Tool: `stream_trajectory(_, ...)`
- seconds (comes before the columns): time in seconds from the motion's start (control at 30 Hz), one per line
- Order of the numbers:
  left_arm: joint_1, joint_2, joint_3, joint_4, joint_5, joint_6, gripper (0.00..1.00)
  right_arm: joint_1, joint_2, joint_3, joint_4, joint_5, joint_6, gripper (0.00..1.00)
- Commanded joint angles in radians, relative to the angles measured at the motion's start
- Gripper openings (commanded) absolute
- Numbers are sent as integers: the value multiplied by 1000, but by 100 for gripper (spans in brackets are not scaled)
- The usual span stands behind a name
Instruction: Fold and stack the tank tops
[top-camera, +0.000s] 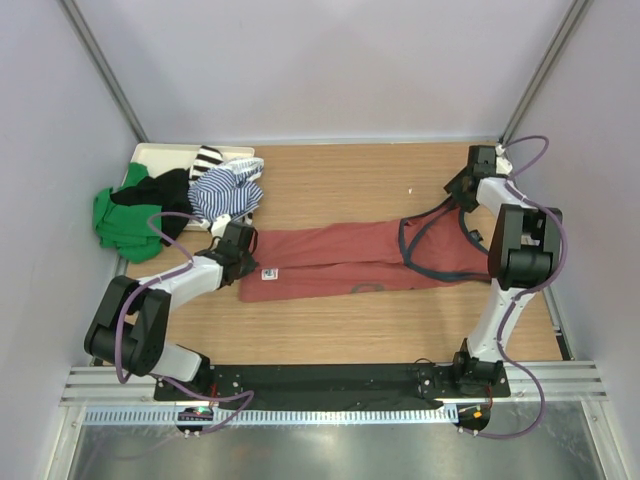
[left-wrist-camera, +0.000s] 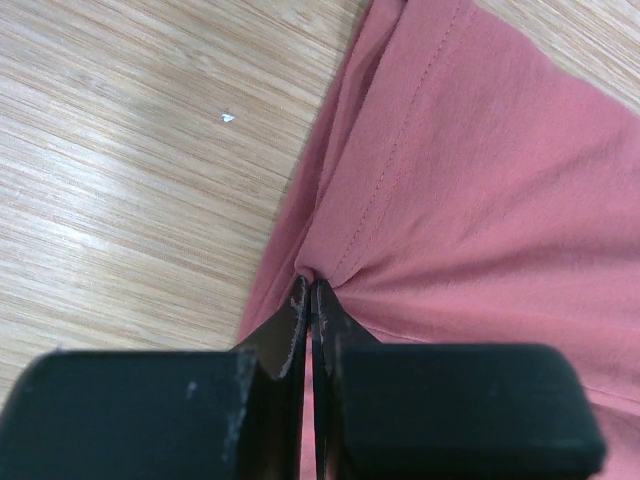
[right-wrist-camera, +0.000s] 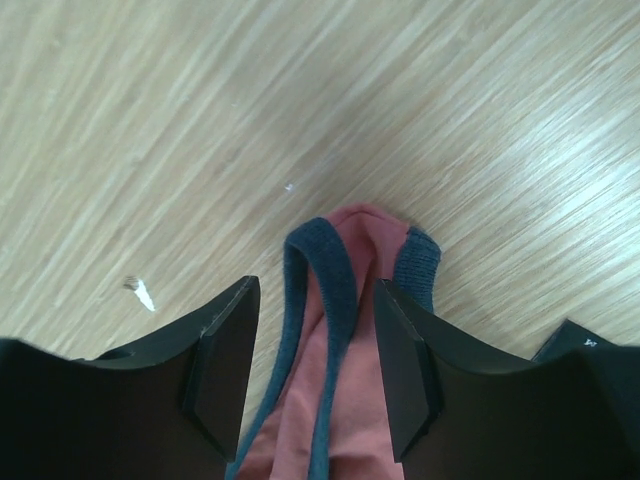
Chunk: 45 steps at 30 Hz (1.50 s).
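The brick-red tank top lies stretched in a long band across the wooden table. My left gripper is at its left end. In the left wrist view that gripper is shut on a pinched fold of the red cloth. My right gripper is at the far right end. In the right wrist view it stands open astride a shoulder strap with dark grey trim; a gap shows beside the left finger. The navy-and-white striped tank top lies in the pile at back left.
A white tray sits in the back left corner. Green cloth and black cloth lie heaped with the striped top there. Grey walls close the table on three sides. Small white specks dot the wood.
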Motion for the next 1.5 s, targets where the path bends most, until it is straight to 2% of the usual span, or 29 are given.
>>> stream_trajectory(0.0, 10, -12, -17, -33, -25, 10, 0, 4, 24, 51, -6, -10, 31, 56)
stream_trajectory(0.17, 10, -10, -19, -36, -28, 11, 0, 4, 88, 90, -14, -26, 37, 55)
stream_trajectory(0.23, 10, -12, -19, -39, -31, 11, 0, 2, 103, 105, -12, -26, 37, 44)
stream_trajectory(0.27, 10, -12, -19, -39, -33, 11, 0, 1, 109, 110, -14, -23, 36, 31)
stream_trajectory(0.37, 12, -15, -19, -42, -36, 7, 0, -16, 90, 111, -21, -20, 45, 6)
stream_trajectory(0.47, 15, -12, -19, -42, -36, 3, 0, -44, 47, 64, 20, -18, 56, 1)
stream_trajectory(0.63, 19, -7, -22, -40, -34, -2, 0, -97, -110, -143, 228, -44, 99, 1)
stream_trajectory(0.73, 21, -7, -23, -40, -37, -3, 0, -107, -165, -231, 285, -35, 116, 4)
stream_trajectory(1.0, 21, -16, -31, -42, -40, -6, 0, -182, -203, -429, 472, -93, 212, 5)
stream_trajectory(1.13, 22, -12, -29, -40, -42, -8, 0, -237, -158, -476, 538, -191, 293, 8)
stream_trajectory(1.23, 21, -6, -29, -39, -43, -9, 0, -255, -119, -499, 588, -242, 304, 18)
stream_trajectory(1.27, 21, -4, -29, -39, -43, -9, 0, -254, -114, -499, 583, -238, 307, 22)
stream_trajectory(1.47, 21, -21, -31, -42, -45, -9, 0, -259, -105, -472, 506, -196, 301, 25)
